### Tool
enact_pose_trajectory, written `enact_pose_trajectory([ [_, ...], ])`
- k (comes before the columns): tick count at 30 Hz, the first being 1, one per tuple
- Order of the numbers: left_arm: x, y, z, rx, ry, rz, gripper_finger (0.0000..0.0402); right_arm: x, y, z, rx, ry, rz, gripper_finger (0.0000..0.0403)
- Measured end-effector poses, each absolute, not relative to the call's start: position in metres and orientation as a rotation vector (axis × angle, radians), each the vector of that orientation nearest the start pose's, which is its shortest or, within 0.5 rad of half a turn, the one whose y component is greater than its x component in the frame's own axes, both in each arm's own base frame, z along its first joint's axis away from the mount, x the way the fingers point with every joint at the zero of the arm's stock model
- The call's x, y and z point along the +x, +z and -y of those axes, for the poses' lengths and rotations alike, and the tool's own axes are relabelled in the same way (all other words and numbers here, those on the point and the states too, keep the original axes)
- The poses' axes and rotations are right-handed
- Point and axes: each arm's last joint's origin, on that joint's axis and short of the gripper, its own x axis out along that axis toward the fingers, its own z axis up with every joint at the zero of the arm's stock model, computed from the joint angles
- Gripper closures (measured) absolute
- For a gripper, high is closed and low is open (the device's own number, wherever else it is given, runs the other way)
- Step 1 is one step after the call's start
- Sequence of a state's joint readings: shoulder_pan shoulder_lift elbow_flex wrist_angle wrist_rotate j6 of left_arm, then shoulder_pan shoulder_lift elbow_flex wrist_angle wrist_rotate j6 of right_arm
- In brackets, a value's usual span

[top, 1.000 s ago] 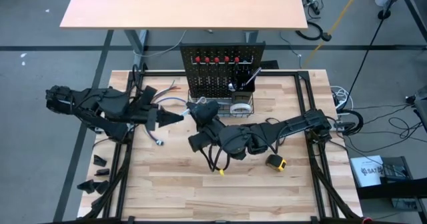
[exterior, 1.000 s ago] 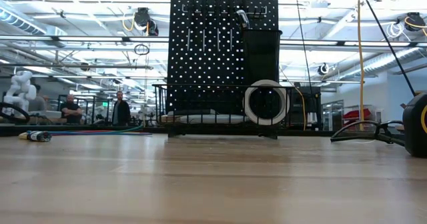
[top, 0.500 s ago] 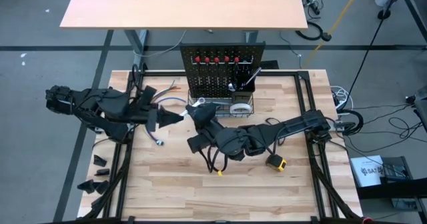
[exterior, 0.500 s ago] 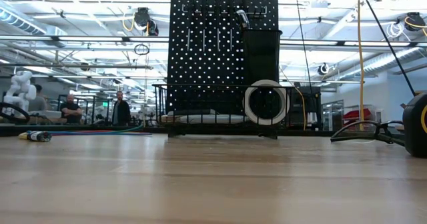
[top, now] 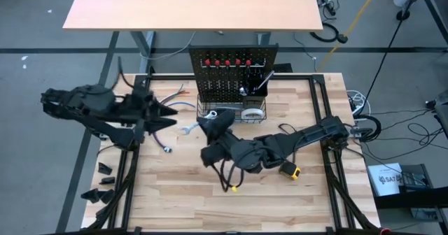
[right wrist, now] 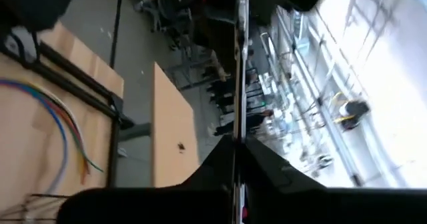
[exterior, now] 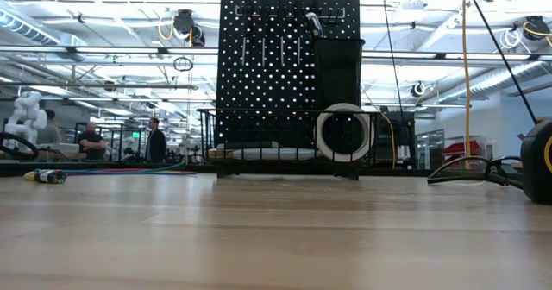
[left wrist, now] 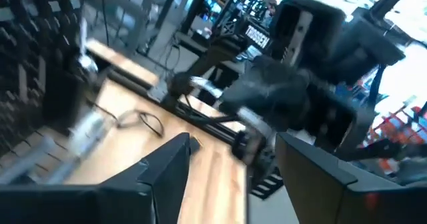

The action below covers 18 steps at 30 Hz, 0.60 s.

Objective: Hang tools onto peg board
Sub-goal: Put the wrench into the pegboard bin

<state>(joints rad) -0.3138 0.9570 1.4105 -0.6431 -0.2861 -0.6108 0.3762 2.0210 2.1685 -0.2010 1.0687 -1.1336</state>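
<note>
The black peg board [top: 234, 67] [exterior: 289, 66] stands at the table's far edge, with red-handled screwdrivers [top: 227, 62] hanging on it and a white tape roll [exterior: 343, 133] in its wire basket [exterior: 285, 148]. My right gripper [top: 207, 123] [right wrist: 237, 144] is shut on a silver wrench [top: 190, 129] in front of the basket, above the table. My left gripper [top: 170, 116] [left wrist: 233, 161] stands open to the wrench's left, apart from it, with nothing between its fingers. A yellow-black tape measure [top: 289, 170] lies on the table near the right arm. My right gripper pinches the wrench's shaft [right wrist: 238, 127] between its two fingers. The fingers come about level from the table's right and lie along the wrench. Its free end [top: 187, 131] sticks out past the fingertips toward the left arm. The wrench is lifted clear of the table.
Coloured cables [top: 175, 95] run across the far left of the table, with a small plug [top: 166, 149] nearer. Small black parts [top: 101, 182] lie on the table along its left edge. A black cup holder [exterior: 336, 70] hangs on the board's right side. People stand in the room behind.
My left gripper has opened, let go of the wrench and drawn back toward the table's left edge, rolling as it went. The wrench stays in my right gripper, its left end now bare. The right gripper has rolled a little.
</note>
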Motion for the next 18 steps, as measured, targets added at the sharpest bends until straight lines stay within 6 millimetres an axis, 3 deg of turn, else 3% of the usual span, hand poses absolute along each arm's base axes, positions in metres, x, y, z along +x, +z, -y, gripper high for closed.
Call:
enact_pose_trajectory([
  [5, 0.131, 0.469, 0.034, -0.39, 0.013, -0.131, 0.0177, 0.393, 0.455, -0.127, -0.863, -0.546, -0.392, 0.0396],
  [10, 0.121, 0.472, 0.029, -0.249, 0.036, -0.099, 0.0177, 0.346, 0.483, -0.091, -0.46, -0.373, -0.37, 0.0396],
  [18, 0.116, 0.46, 0.026, -0.112, 0.112, -0.146, 0.0176, 0.286, 0.499, -0.067, -0.313, -0.353, -0.354, 0.0396],
])
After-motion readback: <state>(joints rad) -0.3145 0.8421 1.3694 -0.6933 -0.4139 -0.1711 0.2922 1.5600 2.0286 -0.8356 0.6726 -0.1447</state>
